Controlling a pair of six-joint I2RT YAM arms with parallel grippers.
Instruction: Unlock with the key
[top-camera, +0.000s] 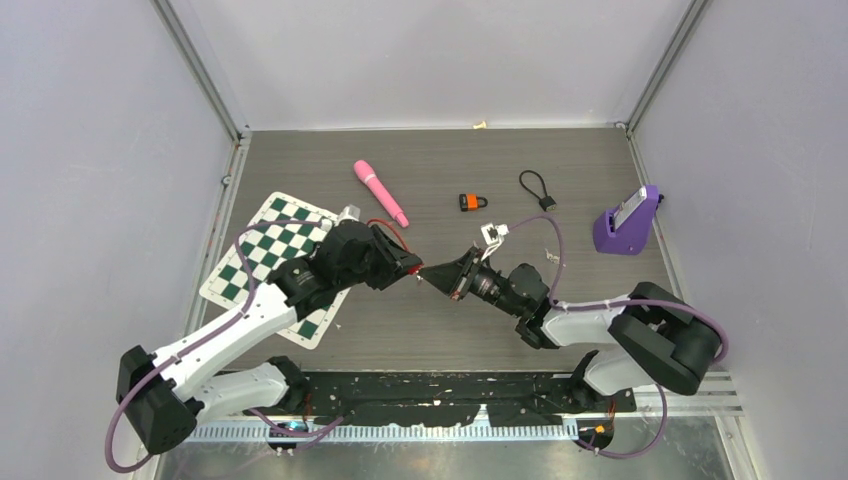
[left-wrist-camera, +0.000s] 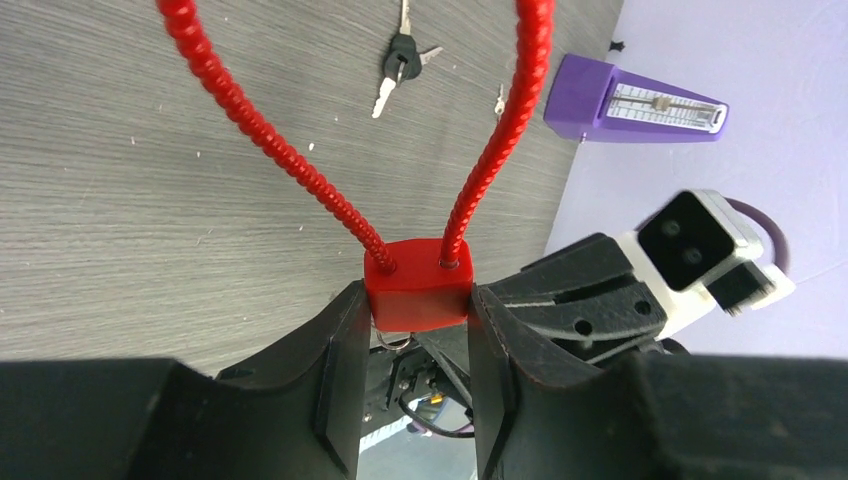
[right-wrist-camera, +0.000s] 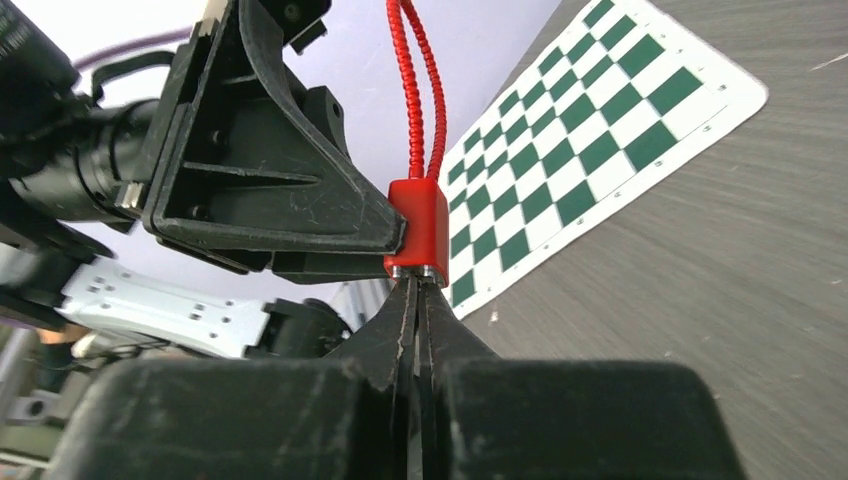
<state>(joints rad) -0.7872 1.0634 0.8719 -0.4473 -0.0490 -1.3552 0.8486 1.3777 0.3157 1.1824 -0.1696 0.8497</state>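
While in left gripper (left-wrist-camera: 417, 305), red lock (left-wrist-camera: 415, 283)

A green-and-white chequered mat (top-camera: 275, 250) is laid at the left edge of the grey wood-grain tabletop (top-camera: 440, 330). Toward the far edge a pink plastic wand (top-camera: 380, 192), a small orange padlock (top-camera: 472, 202) and a black cord loop (top-camera: 537, 188) are seen — a purple metronome (top-camera: 627, 222) is set by the right edge.

The cable of the red lock (left-wrist-camera: 418, 290) is running off the top edge. The closed right gripper (right-wrist-camera: 416, 295) is hiding whatever it is pinching.
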